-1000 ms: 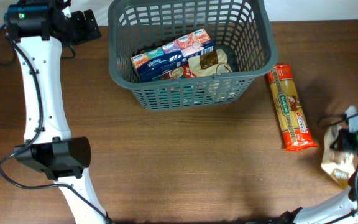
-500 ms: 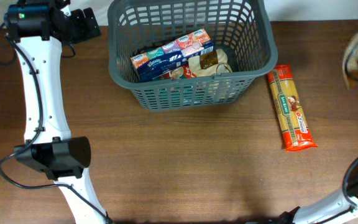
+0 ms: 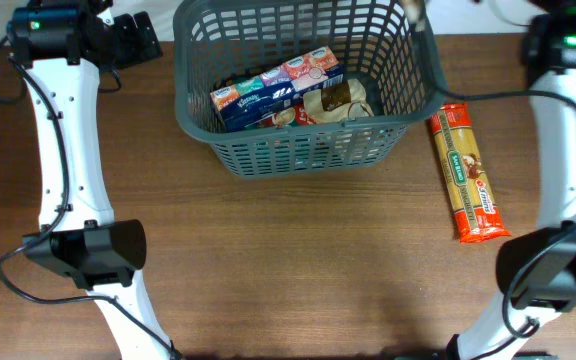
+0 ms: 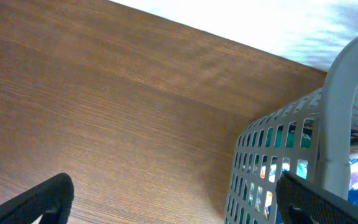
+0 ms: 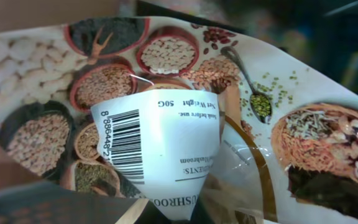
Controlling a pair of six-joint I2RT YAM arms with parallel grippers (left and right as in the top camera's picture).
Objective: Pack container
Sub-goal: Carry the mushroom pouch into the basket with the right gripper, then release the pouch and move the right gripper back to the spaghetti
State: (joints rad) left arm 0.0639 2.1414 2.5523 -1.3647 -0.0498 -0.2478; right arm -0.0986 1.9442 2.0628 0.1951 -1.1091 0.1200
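Observation:
The container [image 3: 308,140] is a dark grey slotted basket at the table's far middle, holding a blue tissue box [image 3: 258,97], a small carton and a brown packet [image 3: 333,100]. My right gripper [image 5: 185,213] is shut on a mushroom pouch [image 5: 166,124] printed with grains and carrying a white barcode label. In the overhead view a bit of the pouch [image 3: 415,10] shows above the container's far right corner. My left gripper [image 4: 179,205] stands open over bare table, just left of the container's wall [image 4: 272,162], with nothing between its fingers.
An orange pasta packet [image 3: 468,175] lies lengthwise on the table right of the container. The right arm [image 3: 568,50] reaches up along the right side. The left arm [image 3: 63,120] runs along the left side.
The right arm has swung from the table's near right corner up to the far right, carrying the pouch to the container's far right corner. The left arm has not moved.

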